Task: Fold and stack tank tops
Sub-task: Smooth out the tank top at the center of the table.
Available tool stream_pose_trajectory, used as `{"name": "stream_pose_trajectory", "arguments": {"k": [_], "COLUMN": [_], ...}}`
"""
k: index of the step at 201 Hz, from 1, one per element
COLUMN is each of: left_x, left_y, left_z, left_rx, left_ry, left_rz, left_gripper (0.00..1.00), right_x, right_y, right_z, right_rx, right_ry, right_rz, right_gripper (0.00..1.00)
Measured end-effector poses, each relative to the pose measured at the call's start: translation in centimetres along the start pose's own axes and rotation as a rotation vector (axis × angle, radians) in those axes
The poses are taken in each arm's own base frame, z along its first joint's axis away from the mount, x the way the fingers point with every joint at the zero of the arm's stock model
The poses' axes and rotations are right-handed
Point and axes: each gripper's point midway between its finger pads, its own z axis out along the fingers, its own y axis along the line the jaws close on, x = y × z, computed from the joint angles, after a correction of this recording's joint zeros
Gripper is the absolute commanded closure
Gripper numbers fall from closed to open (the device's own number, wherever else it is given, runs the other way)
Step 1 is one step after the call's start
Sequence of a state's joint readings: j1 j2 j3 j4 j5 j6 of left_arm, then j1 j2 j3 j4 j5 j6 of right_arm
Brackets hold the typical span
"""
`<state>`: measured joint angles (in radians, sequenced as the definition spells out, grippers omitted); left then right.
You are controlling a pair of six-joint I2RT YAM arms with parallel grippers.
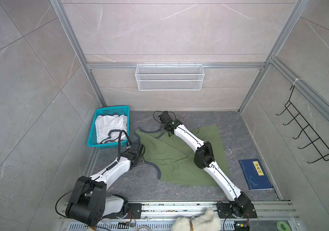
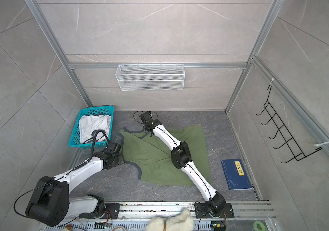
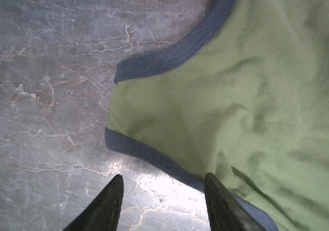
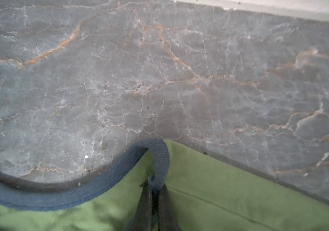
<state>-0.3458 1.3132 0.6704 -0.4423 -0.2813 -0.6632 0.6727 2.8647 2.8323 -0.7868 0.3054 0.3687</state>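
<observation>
The dark grey stone floor (image 1: 239, 140) is being crossed by white and orange lines. It is being closed in by pale grey tiled walls (image 1: 179, 30) and silver metal bars (image 1: 109, 65). At 12 o'clock a white wire basket (image 1: 169, 77) is being held on the wall. At 3 o'clock black hooks (image 1: 309, 129) are being held up. Light is being bounced off the floor.

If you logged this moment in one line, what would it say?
right gripper: shut on trim of green tank top | left gripper: open by its shoulder strap | white tank top: in blue basket
</observation>
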Motion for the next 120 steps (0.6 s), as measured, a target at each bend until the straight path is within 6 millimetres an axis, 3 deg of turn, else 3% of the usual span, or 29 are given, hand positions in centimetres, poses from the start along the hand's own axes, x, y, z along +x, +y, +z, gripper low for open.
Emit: {"name": "stream_pose_trajectory", "arguments": {"k": [120], "left_x": [0.1], "left_y": [-0.3], "left_z": [1.3], "left_rx": [-0.047], "left_ry": [0.06], "left_rz": [0.02], "left_gripper": [0.33], "right_x": [-2.8], "right_y": [-2.6], "right_z": [0.5], "right_rx": [0.027], "right_ry": [-0.077], "right_rz": [0.041], "right_gripper": [1.0]}}
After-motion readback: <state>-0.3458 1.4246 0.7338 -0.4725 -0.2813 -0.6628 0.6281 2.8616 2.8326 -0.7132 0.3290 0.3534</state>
